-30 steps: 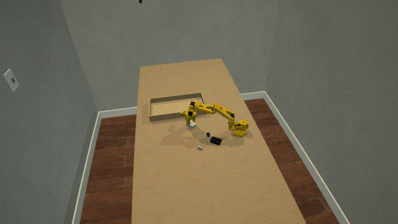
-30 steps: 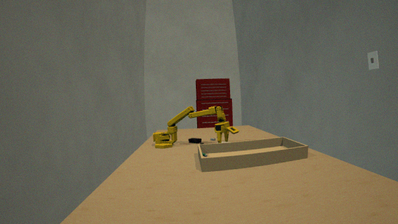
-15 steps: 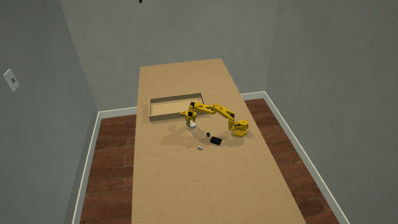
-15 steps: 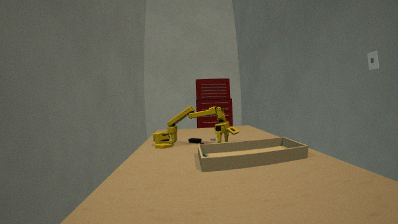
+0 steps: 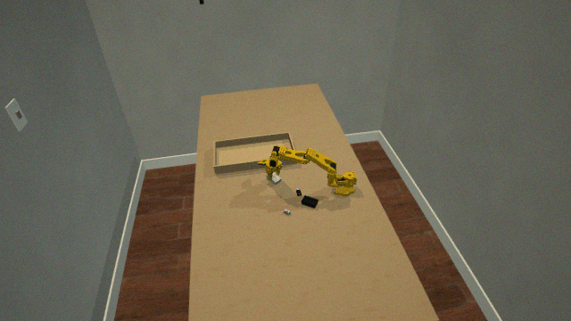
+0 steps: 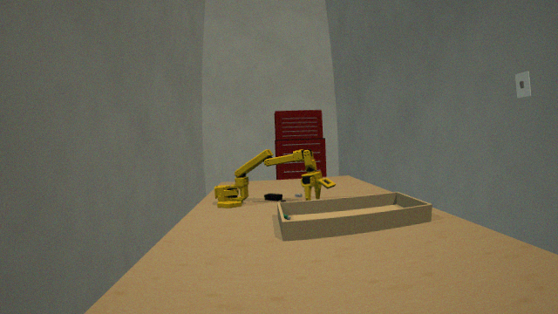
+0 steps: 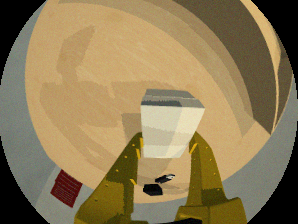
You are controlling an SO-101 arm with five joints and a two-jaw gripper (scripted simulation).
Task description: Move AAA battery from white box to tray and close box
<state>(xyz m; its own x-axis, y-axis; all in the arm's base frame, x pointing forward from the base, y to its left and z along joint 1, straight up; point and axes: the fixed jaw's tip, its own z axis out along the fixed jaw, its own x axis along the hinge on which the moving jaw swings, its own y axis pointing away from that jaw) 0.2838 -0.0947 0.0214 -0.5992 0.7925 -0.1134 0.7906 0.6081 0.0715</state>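
Note:
My gripper [image 5: 274, 175] is shut on a white box part [image 5: 276, 178] just outside the near right corner of the tray [image 5: 252, 153], low over the table. In the wrist view the white part [image 7: 172, 123] sits between the yellow fingers; I cannot tell whether it is the lid or the base. From the exterior view the gripper [image 6: 311, 196] stands behind the tray [image 6: 355, 214]. A small dark-green thing [image 6: 286, 216] lies inside the tray's corner nearest the arm; it is too small to tell what it is.
A black box [image 5: 310, 201] lies near the arm's base [image 5: 344, 184], with a small dark piece [image 5: 298, 192] beside it. A small pale object [image 5: 287, 212] lies further toward the table's front. A red cabinet [image 6: 300, 144] stands behind the table.

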